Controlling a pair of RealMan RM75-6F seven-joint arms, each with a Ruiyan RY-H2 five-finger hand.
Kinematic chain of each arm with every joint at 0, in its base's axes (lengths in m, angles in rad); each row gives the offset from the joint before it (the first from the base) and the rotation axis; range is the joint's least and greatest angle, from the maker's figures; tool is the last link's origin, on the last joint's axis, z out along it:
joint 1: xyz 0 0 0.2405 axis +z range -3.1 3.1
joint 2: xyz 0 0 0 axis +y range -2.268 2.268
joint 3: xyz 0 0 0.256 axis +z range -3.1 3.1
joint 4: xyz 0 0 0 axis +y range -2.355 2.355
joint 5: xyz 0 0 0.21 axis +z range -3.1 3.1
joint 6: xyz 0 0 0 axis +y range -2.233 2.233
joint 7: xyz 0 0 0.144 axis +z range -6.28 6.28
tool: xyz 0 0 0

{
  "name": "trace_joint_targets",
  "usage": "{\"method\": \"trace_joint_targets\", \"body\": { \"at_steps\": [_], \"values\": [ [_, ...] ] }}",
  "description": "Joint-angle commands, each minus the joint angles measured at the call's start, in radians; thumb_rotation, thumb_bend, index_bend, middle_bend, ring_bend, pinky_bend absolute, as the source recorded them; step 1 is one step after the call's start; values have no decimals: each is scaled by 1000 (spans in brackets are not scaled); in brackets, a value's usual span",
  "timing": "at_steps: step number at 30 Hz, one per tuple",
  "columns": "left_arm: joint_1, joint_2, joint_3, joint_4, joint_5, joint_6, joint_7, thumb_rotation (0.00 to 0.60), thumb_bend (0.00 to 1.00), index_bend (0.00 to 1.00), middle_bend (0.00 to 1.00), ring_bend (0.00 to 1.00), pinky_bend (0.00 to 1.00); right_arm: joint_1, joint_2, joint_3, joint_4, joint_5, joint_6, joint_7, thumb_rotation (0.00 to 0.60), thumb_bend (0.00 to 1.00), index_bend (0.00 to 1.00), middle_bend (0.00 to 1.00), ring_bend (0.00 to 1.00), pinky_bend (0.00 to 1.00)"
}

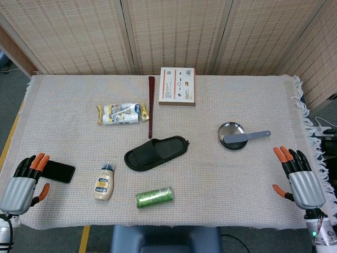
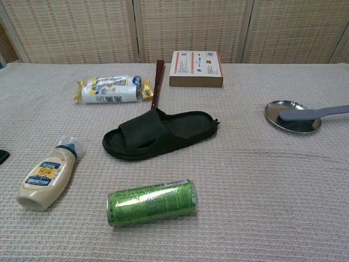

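**A:** So where were your hands in that shot? And what was closest to them?

**B:** Your left hand (image 1: pixel 23 182) sat at the table's left edge, fingers spread, holding nothing. The black phone (image 1: pixel 58 172) lay on the table, its left end by the fingertips in the picture, but I couldn't tell if they touched. Its long axis ran left to right, tipped a bit down toward the right, far end pointing at the mayo bottle (image 1: pixel 103 182).

**A:** Count everything for me, left to right?

**B:** One of each: phone, mayo bottle lying with its cap pointing away from you, snack packet (image 1: pixel 119 113), green can (image 1: pixel 154 197) on its side, black slipper (image 1: pixel 156 153), dark red stick (image 1: pixel 151 105) running front to back, box (image 1: pixel 177 86), and one steel dish (image 1: pixel 232 135) with a grey brush (image 1: pixel 246 137) resting across it. Your right hand (image 1: pixel 299 176) was also empty with fingers apart, at the right edge, well apart from the dish.

**A:** Any difference between the cameras?

**B:** Yeah. The head view had both hands and the whole phone. The chest view showed neither hand, and only a sliver of the phone at its left edge, but you could read the mayo label there.
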Motion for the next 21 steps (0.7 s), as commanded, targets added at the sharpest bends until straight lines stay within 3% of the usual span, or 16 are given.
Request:
{"method": "trace_joint_targets", "body": {
  "at_steps": [1, 8, 13, 17, 21],
  "values": [
    [-3, -4, 1, -3, -6, -12, 9, 600, 448, 0, 0, 0, 87, 2, -4, 4, 5, 18, -19, -8, 600, 82, 0, 0, 0, 0],
    [-23, -9, -5, -8, 0, -30, 2, 600, 447, 0, 0, 0, 89, 54, -39, 61, -5, 93, -86, -72, 600, 82, 17, 0, 0, 21],
    [-32, -8, -6, -5, -3, -45, -14, 600, 448, 0, 0, 0, 90, 170, -59, 135, -25, 171, -228, -121, 600, 96, 149, 60, 0, 53],
    [-39, -14, -8, 12, 4, -44, -27, 600, 448, 0, 0, 0, 90, 266, -140, 182, 50, 243, -306, -293, 600, 111, 211, 104, 0, 54],
    [-40, -15, -6, 18, -1, -51, -34, 600, 446, 0, 0, 0, 90, 313, -181, 204, 87, 294, -362, -320, 600, 113, 214, 116, 0, 54]
  ]
}}
